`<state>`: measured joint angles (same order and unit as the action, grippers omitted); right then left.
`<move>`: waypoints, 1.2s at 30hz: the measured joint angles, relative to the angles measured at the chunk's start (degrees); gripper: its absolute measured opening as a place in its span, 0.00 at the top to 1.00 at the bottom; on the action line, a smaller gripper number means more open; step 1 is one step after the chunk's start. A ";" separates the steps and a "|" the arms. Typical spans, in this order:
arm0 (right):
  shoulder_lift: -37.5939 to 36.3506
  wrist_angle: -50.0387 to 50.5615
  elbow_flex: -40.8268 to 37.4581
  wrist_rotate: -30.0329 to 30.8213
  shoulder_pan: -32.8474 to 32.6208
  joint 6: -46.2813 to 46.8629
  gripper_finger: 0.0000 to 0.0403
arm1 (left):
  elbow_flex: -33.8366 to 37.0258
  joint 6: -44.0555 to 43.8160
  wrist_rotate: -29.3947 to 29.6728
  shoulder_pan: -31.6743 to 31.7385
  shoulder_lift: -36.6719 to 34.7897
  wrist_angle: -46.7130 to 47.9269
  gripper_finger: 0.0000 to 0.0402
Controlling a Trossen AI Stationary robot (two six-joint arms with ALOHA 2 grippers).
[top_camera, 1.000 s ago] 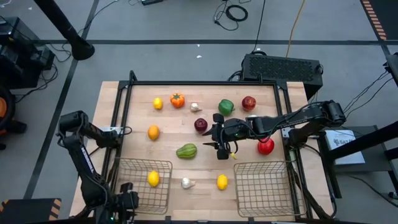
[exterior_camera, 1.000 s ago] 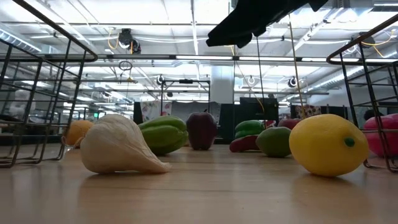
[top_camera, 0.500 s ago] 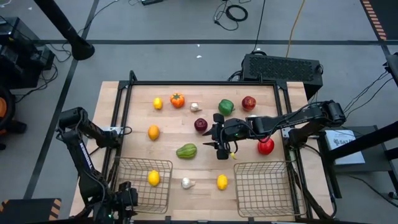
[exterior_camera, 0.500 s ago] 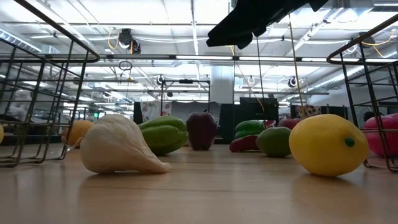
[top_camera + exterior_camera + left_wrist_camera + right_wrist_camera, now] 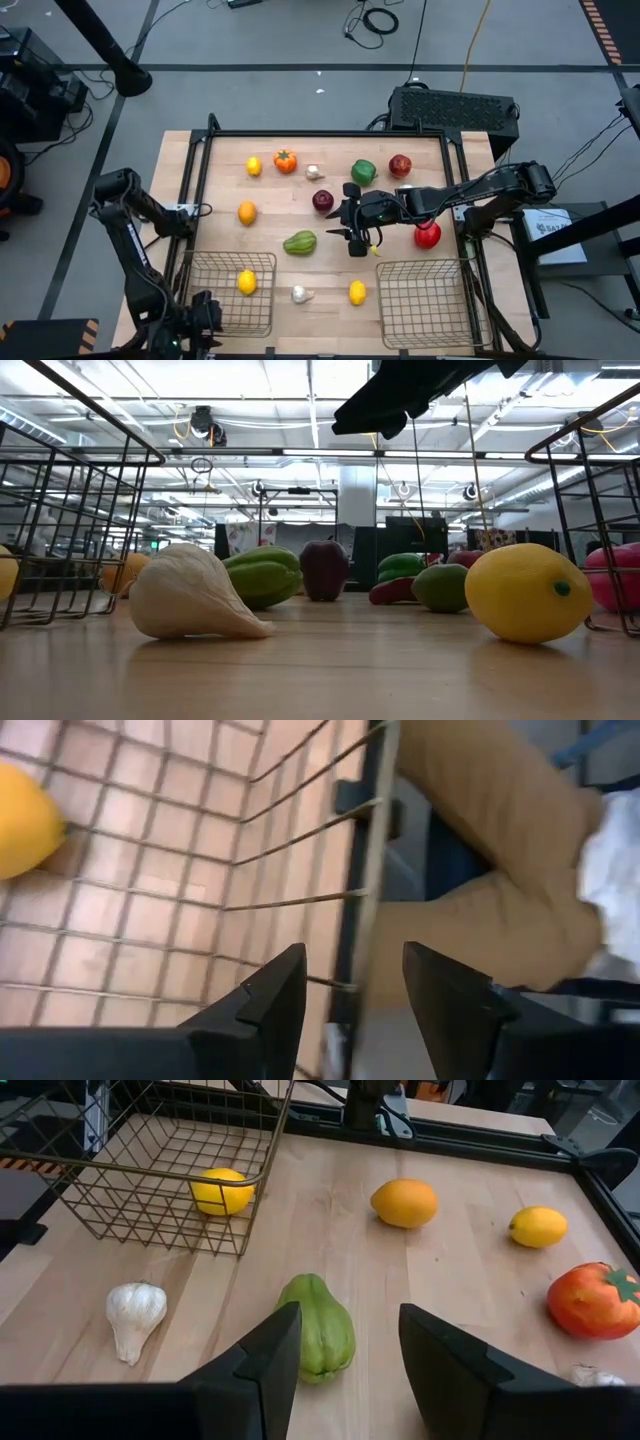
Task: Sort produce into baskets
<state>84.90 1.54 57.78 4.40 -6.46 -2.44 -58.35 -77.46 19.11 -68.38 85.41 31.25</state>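
My right arm reaches in over mid-table, its right gripper (image 5: pixel 360 243) hovering with fingers parted and nothing held; the green pepper (image 5: pixel 318 1327) lies on the wood just ahead of it. My left gripper (image 5: pixel 352 988) sits low at the left basket (image 5: pixel 205 300), fingers parted around the wire rim. One lemon (image 5: pixel 246 284) rests inside that basket.

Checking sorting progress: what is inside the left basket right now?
The left basket holds one yellow lemon, resting on its mesh floor. No other produce shows inside. The left gripper sits at its near edge, hiding a little of that corner.
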 joint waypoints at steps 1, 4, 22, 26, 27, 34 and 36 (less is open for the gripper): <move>0.00 0.00 0.00 0.00 0.00 0.00 0.60 | -0.11 0.27 -0.12 0.11 -0.50 0.44 0.57; 0.00 0.00 0.00 0.02 0.00 -0.04 0.60 | -1.14 1.70 -0.62 0.15 -1.91 0.98 0.57; -7.42 13.87 0.00 16.44 0.00 0.44 0.60 | -2.84 30.79 13.96 10.80 -13.43 3.57 0.57; -12.22 20.11 0.04 20.41 -0.01 2.49 0.60 | -2.84 46.06 27.34 16.03 -15.06 3.47 0.57; -12.94 21.40 0.04 21.92 -0.02 3.18 0.60 | -2.84 49.47 31.75 17.20 -15.28 3.37 0.57; -13.67 24.13 0.02 26.83 0.91 6.10 0.60 | -2.84 61.49 43.68 24.69 -15.39 3.13 0.57; -12.55 21.96 0.02 25.57 0.90 5.75 0.60 | -2.84 59.18 44.69 26.96 -15.39 3.09 0.57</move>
<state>72.35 23.50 57.80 29.97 -5.55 3.31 -61.19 -18.28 63.80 -41.42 70.02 34.34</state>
